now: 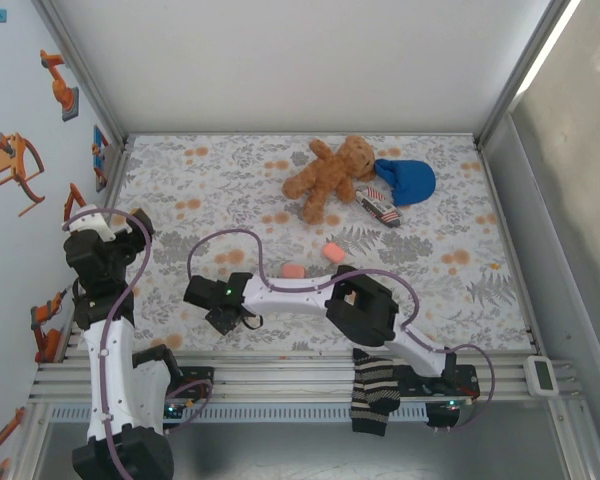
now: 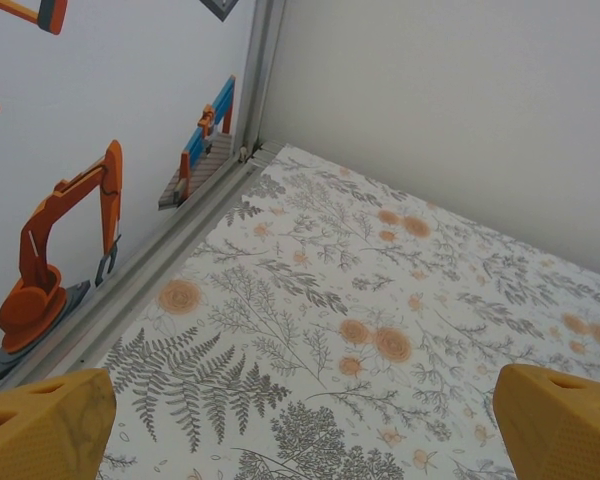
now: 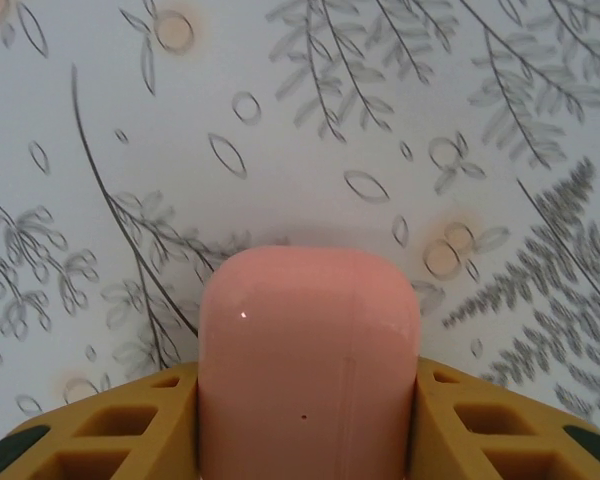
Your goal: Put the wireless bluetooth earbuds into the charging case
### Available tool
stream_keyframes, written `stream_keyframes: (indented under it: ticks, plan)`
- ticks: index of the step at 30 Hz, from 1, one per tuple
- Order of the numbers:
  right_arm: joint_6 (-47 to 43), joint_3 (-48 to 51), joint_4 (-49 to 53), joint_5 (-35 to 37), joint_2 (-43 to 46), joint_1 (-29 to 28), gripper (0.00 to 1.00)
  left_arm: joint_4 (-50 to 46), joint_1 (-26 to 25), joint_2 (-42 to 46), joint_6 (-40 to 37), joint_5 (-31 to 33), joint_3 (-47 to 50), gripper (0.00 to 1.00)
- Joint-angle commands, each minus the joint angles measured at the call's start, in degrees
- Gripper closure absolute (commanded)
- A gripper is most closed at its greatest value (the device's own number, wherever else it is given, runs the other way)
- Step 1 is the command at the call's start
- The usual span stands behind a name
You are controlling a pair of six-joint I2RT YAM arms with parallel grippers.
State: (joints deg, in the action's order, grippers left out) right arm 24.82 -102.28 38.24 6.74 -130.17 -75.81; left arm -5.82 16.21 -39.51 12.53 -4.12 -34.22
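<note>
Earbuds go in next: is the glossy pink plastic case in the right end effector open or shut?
Shut: the pink case shows one smooth shell, no cavity.

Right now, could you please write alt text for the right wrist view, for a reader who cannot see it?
A glossy pink rounded plastic case sits at the lower centre, held between the two yellow fingers of the right gripper. Behind it lies a white table covering printed with grey ferns and orange flowers.
</note>
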Motion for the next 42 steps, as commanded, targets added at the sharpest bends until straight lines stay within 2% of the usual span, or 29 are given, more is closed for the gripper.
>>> stream_keyframes:
  ticks: [1, 7, 12, 16, 19, 24, 28, 32, 37, 42]
  plan:
    - [-3.14, 5.48, -6.97, 4.08, 9.0, 0.64, 0.58, 1.48, 0.32, -0.53, 1.15, -2.74, -0.14, 0.04]
    - [-16.46, 17.83, -19.31, 13.57, 21.81, 0.73, 0.59, 2.23, 0.32, -3.76, 2.83, -9.48, -1.67, 0.04]
    - [-29.92, 25.52, -27.18, 19.81, 30.36, 1.36, 0.59, 2.83, 0.32, -7.77, 5.15, -18.57, -4.14, 0.04]
    - [-39.33, 32.31, -32.26, 19.51, 36.27, 3.24, 0.59, 4.21, 0.23, -11.4, 8.92, -26.96, -6.77, 0.04]
    - [-44.31, 37.4, -35.09, 16.55, 40.9, 5.61, 0.61, 5.99, 0.23, -13.59, 13.53, -32.46, -8.16, 0.04]
    - [-49.79, 43.04, -35.93, 10.3, 48.25, 11.22, 0.64, 2.71, -0.89, -12.56, 13.46, -42.46, -7.92, 0.04]
    - [-53.95, 45.01, -35.7, 4.9, 52.95, 15.67, 0.64, -1.92, -5.64, -5.89, 11.88, -45.28, -5.7, 0.04]
    - [-57.9, 44.55, -35.26, 2.72, 55.38, 18.17, 0.64, -3.7, -12.39, -2.53, 13.33, -48.44, -5.58, 0.03]
    - [-61.64, 43.91, -34.64, 1.36, 56.98, 19.53, 0.65, -4.2, -20.37, -3.29, 12.97, -50.13, -7.79, 0.0]
    - [-62.84, 44.33, -34.61, -1.26, 59.44, 20.64, 0.65, -3.82, -28.53, -7.19, 11.32, -50.77, -10.75, 0.05]
